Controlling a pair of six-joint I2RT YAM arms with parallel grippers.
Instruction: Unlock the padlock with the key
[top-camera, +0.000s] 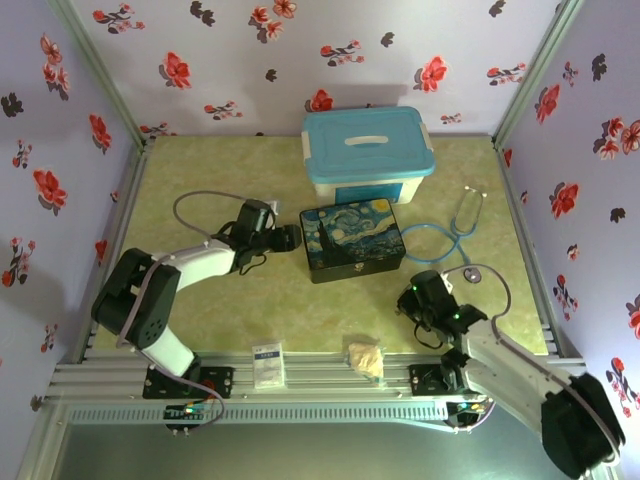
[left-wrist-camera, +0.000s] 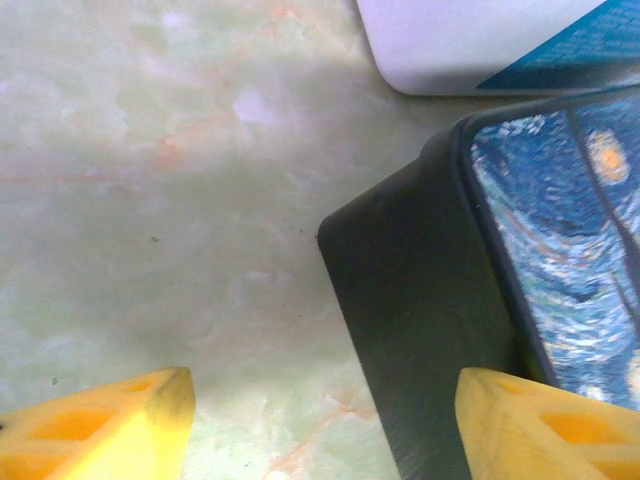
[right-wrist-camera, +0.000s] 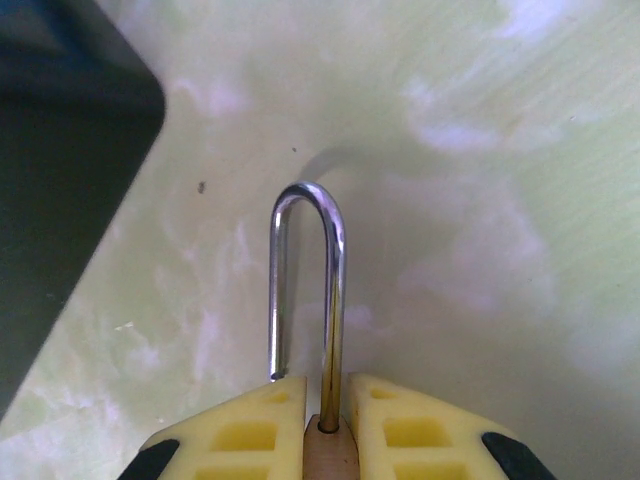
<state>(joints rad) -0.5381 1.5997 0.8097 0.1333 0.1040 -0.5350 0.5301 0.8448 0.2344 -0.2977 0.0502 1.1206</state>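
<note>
A storage bin with a light blue lid (top-camera: 368, 150) stands at the far middle of the pale green marbled table (top-camera: 200, 170), and just in front of it, almost touching, lies a dark box printed with a starry night sky (top-camera: 352, 240). To the right of that box a blue-tubed stethoscope (top-camera: 462, 225) lies looped on the table. At the near edge sit a small white card (top-camera: 267, 364) and, to its right, a crumpled beige lump (top-camera: 366, 358).

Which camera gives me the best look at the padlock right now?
Right wrist: the padlock is close and sharp, its brass body pinched in the right claw. In top external it is too small to make out at that claw. Left wrist faces a corner of the starry box.
</note>
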